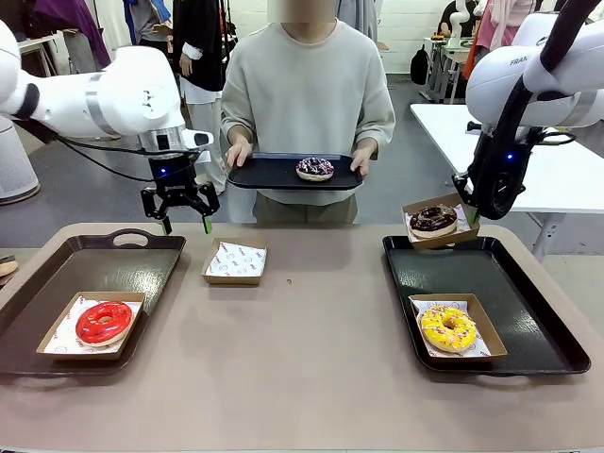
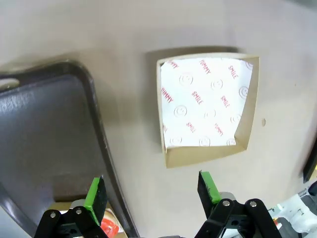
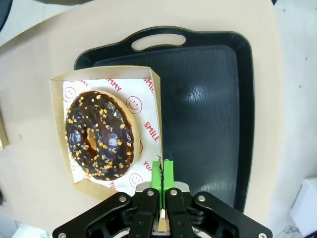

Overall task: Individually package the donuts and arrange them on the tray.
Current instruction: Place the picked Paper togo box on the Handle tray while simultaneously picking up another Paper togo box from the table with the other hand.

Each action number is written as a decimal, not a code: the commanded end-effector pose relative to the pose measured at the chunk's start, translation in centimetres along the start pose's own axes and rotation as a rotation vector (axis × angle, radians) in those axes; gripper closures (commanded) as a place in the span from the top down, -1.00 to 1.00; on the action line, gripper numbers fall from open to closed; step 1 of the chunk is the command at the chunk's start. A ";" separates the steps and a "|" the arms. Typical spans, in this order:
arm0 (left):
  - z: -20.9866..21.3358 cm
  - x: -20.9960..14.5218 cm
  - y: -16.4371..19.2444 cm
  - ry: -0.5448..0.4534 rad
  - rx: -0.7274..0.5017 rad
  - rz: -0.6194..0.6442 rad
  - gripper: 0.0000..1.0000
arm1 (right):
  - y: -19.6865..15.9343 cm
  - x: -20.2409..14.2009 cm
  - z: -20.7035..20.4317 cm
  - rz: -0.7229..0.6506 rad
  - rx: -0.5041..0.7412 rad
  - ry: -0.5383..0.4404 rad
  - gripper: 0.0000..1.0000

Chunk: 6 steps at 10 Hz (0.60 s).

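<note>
Jaws on the right gripper (image 3: 162, 171) are squeezing fully shut on one thin side wall of the cardboard box (image 3: 154, 99) that's carrying the chocolate donut (image 3: 99, 134), so I'm holding the whole package by an edge. It's hanging in the air, tilting a bit, straddling the far left corner of the right tray (image 1: 514, 283), more over the tray than over the table. I'm reckoning the donut itself is light but soft, with glossy icing that would be smearing at any touch, so gripping the box wall rather than the food is the way to go; the cardboard is looking flimsy though, and with the weight sitting off to one side it's probably wanting to sag or twist, so I'm thinking slow and level. The yellow donut (image 1: 448, 328) is sitting boxed at the near end of that same tray. The left gripper (image 2: 151, 191) is hovering wide open with nothing in it, above the table near the empty box (image 2: 205, 106) lying beside the left tray (image 1: 113, 260), where the red donut (image 1: 104, 322) is resting in its own box. Across the table a person is holding out a small tray (image 1: 269, 175) with the purple-iced donut (image 1: 314, 168) lying bare on it, not yet boxed.
</note>
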<state>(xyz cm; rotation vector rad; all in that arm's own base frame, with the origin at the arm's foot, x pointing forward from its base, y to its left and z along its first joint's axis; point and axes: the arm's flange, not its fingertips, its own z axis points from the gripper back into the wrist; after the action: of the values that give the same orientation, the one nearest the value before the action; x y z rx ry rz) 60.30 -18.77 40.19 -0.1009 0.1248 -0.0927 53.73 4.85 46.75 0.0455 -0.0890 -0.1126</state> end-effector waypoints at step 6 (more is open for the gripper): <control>-3.6 1.8 -3.9 -0.101 0.148 0.007 0.92 | -0.1 -0.2 0.1 -0.002 -0.001 0.000 -0.97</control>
<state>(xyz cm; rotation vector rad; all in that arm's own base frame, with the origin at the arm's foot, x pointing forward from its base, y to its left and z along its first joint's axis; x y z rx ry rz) 61.37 -23.00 36.75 0.0101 0.0481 -0.1207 53.72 4.86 46.74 0.0455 -0.0889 -0.1126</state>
